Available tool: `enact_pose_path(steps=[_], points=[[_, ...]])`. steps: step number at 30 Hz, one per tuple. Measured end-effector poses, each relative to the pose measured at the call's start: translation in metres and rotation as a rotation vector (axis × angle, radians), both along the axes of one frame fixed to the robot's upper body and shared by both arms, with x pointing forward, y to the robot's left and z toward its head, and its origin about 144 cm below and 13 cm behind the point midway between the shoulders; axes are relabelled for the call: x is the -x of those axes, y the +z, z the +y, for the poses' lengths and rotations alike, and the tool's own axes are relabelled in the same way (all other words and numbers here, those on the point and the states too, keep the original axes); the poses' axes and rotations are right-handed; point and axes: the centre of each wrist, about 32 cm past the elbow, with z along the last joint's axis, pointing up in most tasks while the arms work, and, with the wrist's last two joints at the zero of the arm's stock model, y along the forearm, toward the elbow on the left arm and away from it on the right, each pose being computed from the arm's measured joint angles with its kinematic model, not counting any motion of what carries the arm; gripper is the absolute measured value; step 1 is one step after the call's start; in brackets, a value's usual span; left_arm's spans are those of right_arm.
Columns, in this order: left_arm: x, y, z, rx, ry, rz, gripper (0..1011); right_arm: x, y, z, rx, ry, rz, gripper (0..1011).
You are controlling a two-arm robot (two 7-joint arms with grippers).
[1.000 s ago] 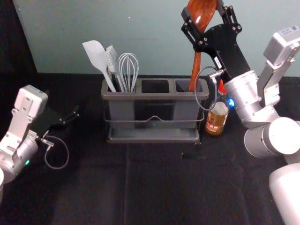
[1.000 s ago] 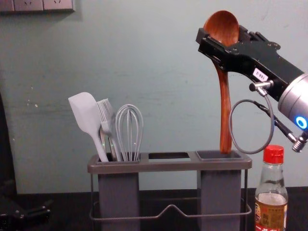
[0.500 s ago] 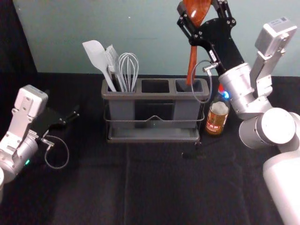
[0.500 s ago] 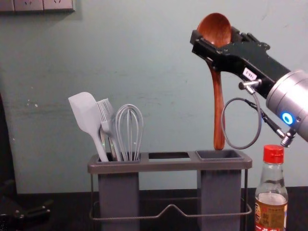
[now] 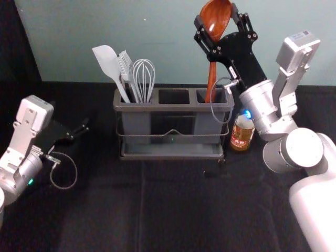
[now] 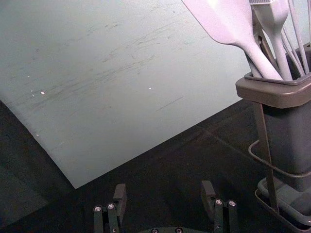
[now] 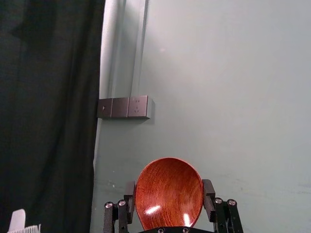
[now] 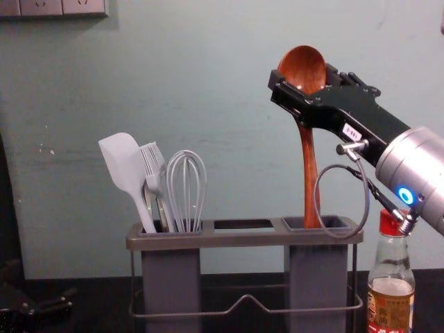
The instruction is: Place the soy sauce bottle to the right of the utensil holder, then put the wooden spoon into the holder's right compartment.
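Before me, a pale spatula [image 8: 119, 163] leans toward my left, a bristled brush [image 8: 150, 161] beside it, then a looped whisk [image 8: 186, 191], all heads up. Behind them I see a grey-green wall [image 8: 229, 104] with a row of socket plates [image 7: 120, 108] and a dark curtain [image 7: 48, 116]; the counter [image 5: 184, 220] is black.

Your glossy red-brown spoon [image 8: 304, 69] is nearly upright, bowl up, handle end in the mouth of the grey holder's [image 8: 243, 239] right compartment [image 8: 316, 277]. Your red-capped bottle [image 8: 392, 298] stands just right of the holder.

Glare (two spots) on spoon [image 7: 169, 190]
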Motion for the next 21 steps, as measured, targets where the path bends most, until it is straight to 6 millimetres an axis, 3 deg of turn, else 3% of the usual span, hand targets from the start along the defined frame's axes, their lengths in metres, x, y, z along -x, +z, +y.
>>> enact_pose_path(steps=[21], points=[[0.0, 0.0, 0.0, 0.0, 0.0, 0.0, 1005, 0.008, -0.026, 0.001, 0.015, -0.001, 0.059, 837]])
